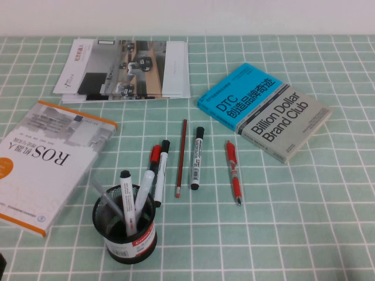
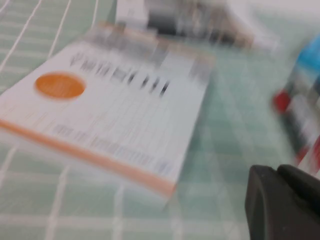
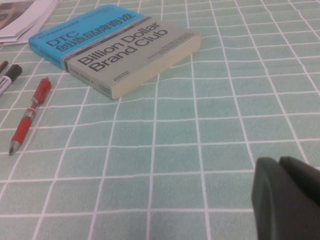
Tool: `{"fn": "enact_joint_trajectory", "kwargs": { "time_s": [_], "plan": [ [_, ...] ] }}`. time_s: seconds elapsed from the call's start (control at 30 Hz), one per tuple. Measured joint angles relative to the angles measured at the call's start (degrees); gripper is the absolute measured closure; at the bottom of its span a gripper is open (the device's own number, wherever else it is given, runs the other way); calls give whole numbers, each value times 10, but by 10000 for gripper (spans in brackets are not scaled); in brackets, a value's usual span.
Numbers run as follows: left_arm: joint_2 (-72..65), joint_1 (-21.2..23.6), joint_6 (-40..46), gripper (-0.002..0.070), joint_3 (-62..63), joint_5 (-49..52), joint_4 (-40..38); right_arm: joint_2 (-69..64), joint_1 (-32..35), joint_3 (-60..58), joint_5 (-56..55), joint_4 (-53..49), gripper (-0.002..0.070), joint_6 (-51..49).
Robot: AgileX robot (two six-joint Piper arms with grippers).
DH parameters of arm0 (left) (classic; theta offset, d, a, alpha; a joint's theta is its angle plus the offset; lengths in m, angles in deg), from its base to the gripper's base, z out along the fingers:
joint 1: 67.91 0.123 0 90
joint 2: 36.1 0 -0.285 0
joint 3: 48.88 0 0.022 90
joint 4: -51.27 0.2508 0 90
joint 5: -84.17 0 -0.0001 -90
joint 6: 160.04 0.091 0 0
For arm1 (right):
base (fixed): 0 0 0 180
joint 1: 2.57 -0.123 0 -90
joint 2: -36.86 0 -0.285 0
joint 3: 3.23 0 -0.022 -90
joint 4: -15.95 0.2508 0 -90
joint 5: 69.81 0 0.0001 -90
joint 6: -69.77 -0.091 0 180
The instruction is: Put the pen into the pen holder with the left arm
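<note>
so the pen (image 1: 154,157) lies just behind the pen holder (image 1: 125,234). left gripper (image 2: 282,202) and right gripper (image 3: 287,200): only dark edges show, both are shut.

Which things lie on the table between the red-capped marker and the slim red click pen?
In the high view, between the red-capped marker and the click pen lie a black-capped marker, a dark red pencil and another black-capped marker. Left gripper and right gripper show only at wrist-view edges.

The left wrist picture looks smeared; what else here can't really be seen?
- Left gripper: the left wrist view shows only a blurred dark corner.
- Right gripper: cut by the right wrist view's edge.
- Pen: high view, barrel partly behind the pen holder.
- Both arms: outside the high view.
</note>
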Motion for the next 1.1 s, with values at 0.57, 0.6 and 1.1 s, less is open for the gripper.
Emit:
{"fn": "enact_joint_trajectory", "kwargs": {
  "time_s": [0.57, 0.6, 1.1],
  "plan": [
    [-39, 0, -73, 678, 63, -54, -99, 0, 0, 0, 0, 0, 696, 0],
    [-62, 0, -74, 678, 86, -38, -99, 0, 0, 0, 0, 0, 696, 0],
    [-511, 0, 89, 678, 477, 218, -116, 0, 0, 0, 0, 0, 696, 0]
  ]
}}
